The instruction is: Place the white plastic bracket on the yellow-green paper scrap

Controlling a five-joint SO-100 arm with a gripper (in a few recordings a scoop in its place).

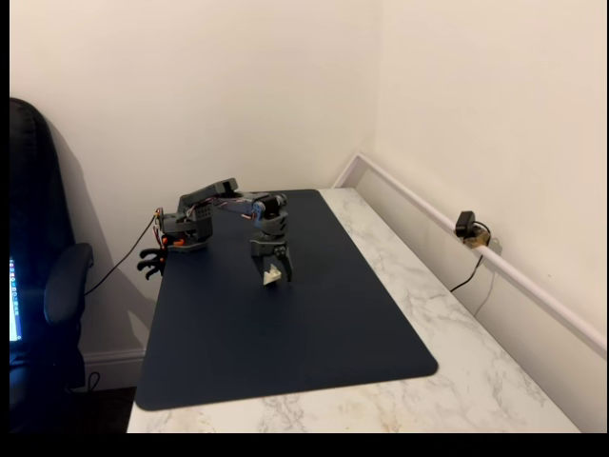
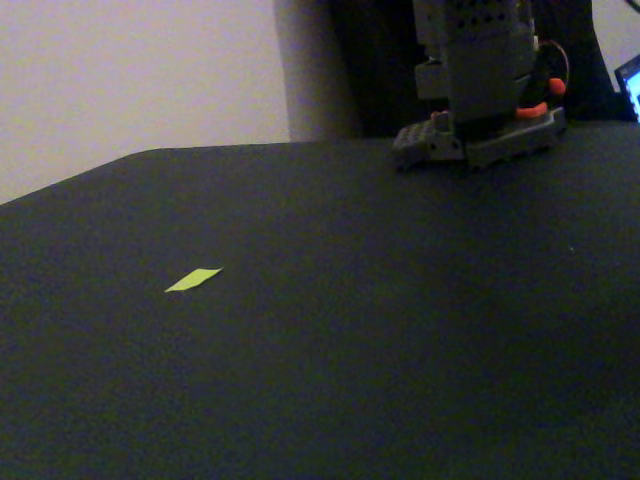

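Yellow-green paper scrap (image 2: 193, 280) lies flat on the dark mat (image 1: 285, 324), out in the open and well apart from the arm's base (image 2: 480, 140), to its left in a fixed view that looks low across the mat. In a fixed view from above the bench (image 1: 457, 324), the pincer (image 1: 273, 274) hangs over the mat's middle, pointing down, its jaws closed on the white plastic bracket (image 1: 271, 276), which shows pale between the tips. The scrap is too small to make out from there, so its bearing from the pincer cannot be told. My judgement: carry the bracket low and level (no tilting at the wrist), centre it over the sliver, lower until it touches, then part the jaws gently.
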